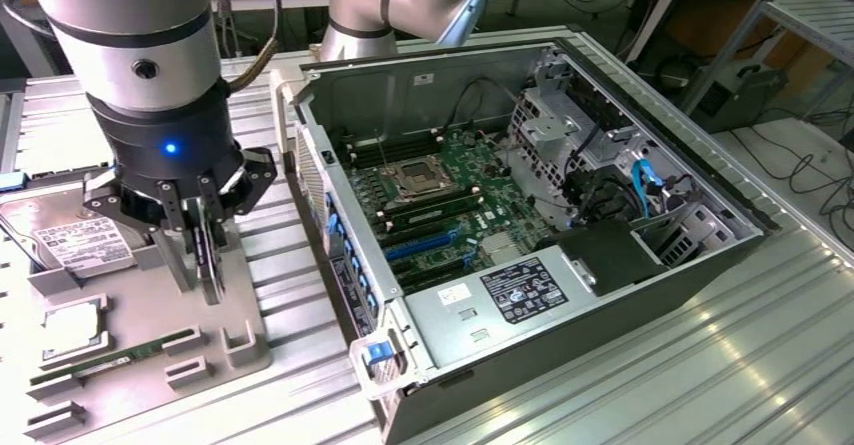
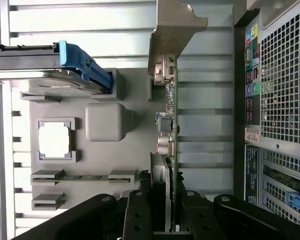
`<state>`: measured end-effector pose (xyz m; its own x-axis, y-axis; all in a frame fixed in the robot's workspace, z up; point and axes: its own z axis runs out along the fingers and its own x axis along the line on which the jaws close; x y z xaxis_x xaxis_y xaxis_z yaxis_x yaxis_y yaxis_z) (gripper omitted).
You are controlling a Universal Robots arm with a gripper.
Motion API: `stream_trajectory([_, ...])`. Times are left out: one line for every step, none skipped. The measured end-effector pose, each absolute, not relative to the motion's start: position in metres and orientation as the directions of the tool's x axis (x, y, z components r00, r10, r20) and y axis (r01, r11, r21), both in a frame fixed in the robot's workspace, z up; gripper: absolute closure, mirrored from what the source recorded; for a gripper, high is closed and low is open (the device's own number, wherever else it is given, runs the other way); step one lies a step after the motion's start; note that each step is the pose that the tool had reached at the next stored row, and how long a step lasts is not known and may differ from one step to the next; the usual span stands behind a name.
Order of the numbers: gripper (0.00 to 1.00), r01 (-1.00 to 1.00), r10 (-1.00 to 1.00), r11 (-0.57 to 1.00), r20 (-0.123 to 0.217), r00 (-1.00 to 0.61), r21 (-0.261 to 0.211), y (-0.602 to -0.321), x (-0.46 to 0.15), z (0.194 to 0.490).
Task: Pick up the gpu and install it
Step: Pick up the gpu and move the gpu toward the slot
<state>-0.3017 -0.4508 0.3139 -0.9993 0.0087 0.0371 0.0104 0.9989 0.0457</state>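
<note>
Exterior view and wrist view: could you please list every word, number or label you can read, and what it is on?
Nothing is legible.
Power supply label: too small to read.
Hard drive label: blurred.
Rear panel stickers: blurred.
The gpu in the hand: no print visible.

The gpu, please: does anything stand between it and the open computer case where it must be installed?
The hand grips the gpu at the parts tray. The computer case's near wall stands between it and the blue motherboard slots; the case is open above.
</note>
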Motion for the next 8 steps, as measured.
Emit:
stream_trajectory([0.73, 0.01, 0.009, 0.999, 0.037, -0.999, 0.046, -0.451, -0.302, 0.318])
stream_trajectory([0.73, 0.01, 0.009, 0.999, 0.037, -0.999, 0.046, -0.451, -0.302, 0.322])
stream_trajectory([0.73, 0.01, 0.009, 0.999, 0.037, -0.999, 0.046, -0.451, -0.302, 0.326])
stream_trajectory([0.73, 0.01, 0.009, 0.999, 0.037, -0.999, 0.046, -0.451, -0.302, 0.335])
stream_trajectory([0.73, 0.01, 0.009, 0.999, 0.037, -0.999, 0.046, -0.451, -0.302, 0.342])
stream_trajectory([0.73, 0.01, 0.009, 0.999, 0.037, -0.999, 0.046, -0.451, -0.302, 0.345])
stream_trajectory([0.73, 0.01, 0.009, 0.999, 0.037, -0.999, 0.046, -0.451, -0.302, 0.348])
stream_trajectory([0.73, 0.01, 0.009, 0.999, 0.037, -0.999, 0.046, -0.451, -0.302, 0.353])
